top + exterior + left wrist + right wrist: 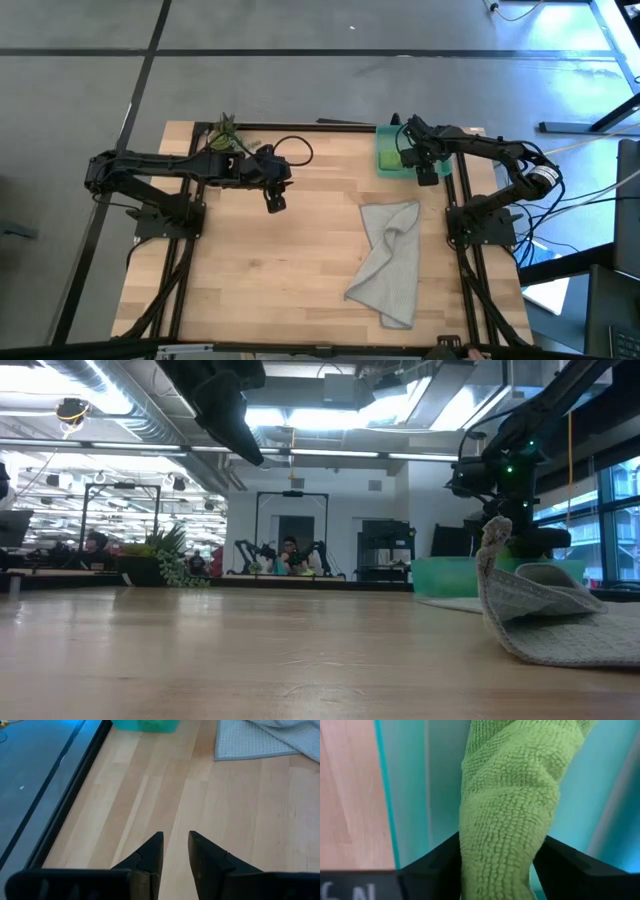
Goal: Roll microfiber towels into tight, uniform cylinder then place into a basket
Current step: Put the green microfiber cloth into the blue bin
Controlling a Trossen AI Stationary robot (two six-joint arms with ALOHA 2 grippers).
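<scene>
The lime green towel [510,820], rolled into a cylinder, lies in the teal basket [395,130] at the table's far right. My right gripper [410,160] points down over it. Its fingers stand apart, one on either side of the roll [388,158]. The grey towel [392,262] lies crumpled and unrolled on the table's right half, with a folded corner standing up [495,535]. My left gripper [274,203] hangs open above bare wood at the far middle and holds nothing [176,850]. My right gripper comes from above, its fingers [445,860] across the green roll near one end [495,870]. The roll fills the gap between them and rests on the basket's floor. Whether the fingers touch its sides, I cannot tell.
A small potted plant [225,135] stands at the table's far left edge, behind the left arm. Bare wood lies between the grey towel and the left gripper and across the near left. The basket's low wall [385,795] runs close beside my right gripper.
</scene>
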